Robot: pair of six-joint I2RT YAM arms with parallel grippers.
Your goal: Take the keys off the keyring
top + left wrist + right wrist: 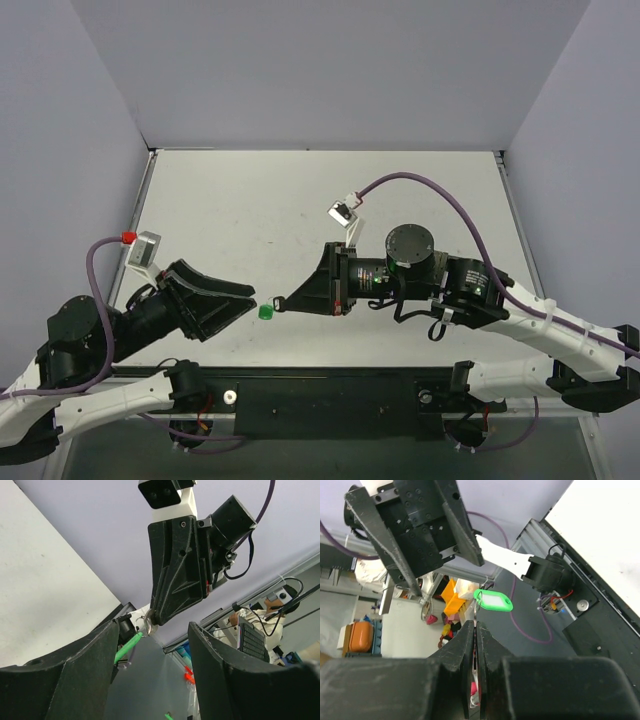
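One green keyring (494, 601) hangs in air above the counter (300, 200).
The right fingers (464, 649) are pressed together on a thin silver piece, probably the key (476, 619). The left fingers (90, 665) stand wide apart, empty. Both things look light. The key looks stiff and slippery, so the plastic keyring seems the better hold, and nothing blocks it.

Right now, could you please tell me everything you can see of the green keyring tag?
The green keyring tag is a small oblong of bright green plastic with a pale label window in its face and a loop at one end. It hangs in the air, lying roughly level in the right wrist view. Its looped end joins a silver metal piece pinched in the shut right hand. The open left hand sits close beside it; whether they touch cannot be told.
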